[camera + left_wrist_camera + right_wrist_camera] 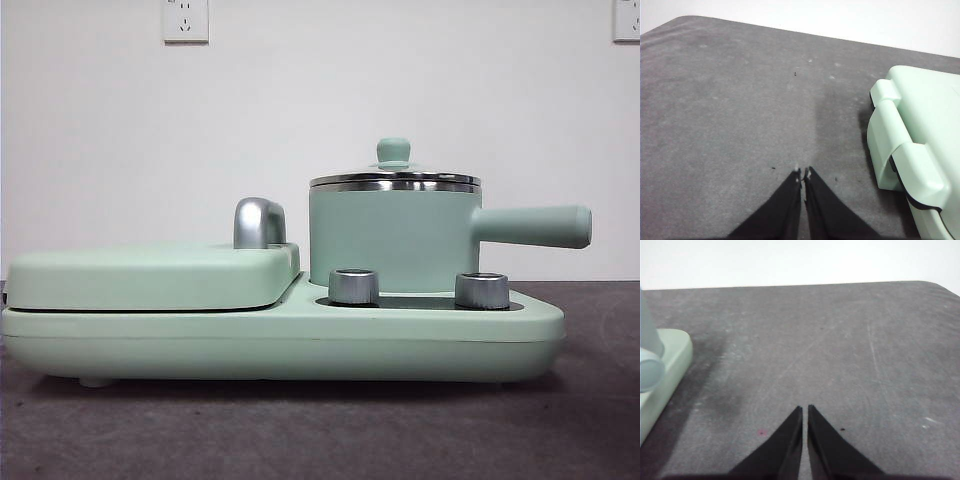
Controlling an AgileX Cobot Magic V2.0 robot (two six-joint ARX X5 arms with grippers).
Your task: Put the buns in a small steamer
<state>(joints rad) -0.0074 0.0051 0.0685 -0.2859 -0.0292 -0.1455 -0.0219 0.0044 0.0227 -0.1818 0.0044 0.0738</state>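
On the dark grey table (pixel 320 430) in front of me sits a mint-green cooking station (pixel 290 340), a long low base carrying two appliances. At one end of the base, toward the right of the front view, stands the small steamer (pixel 392 240), a mint-green round pot with a steel rim. Its glass lid (pixel 395 178) is on, topped by a green knob (pixel 393 151), and its straight handle (pixel 535 226) sticks out sideways past the edge of the base. Two silver dials (pixel 353 286) stand on the base just in front of the pot. Beside the pot, toward the left of the front view, lies a flat griddle (pixel 150 275) with its lid shut and a curved chrome handle (pixel 258 222) rising near the pot. I see no buns in any of my three views, and I cannot tell whether any are inside the pot. My left gripper (pixel 803 172) hangs above bare table with its fingers pressed nearly together, holding nothing, and a corner of the griddle end of the station lies off to one side of it. My right gripper (pixel 805 409) also hangs above bare table, fingers all but touching and holding nothing, with the pot end of the station near it. Behind the table is a plain white wall (pixel 320 90) with a power socket (pixel 185 20).
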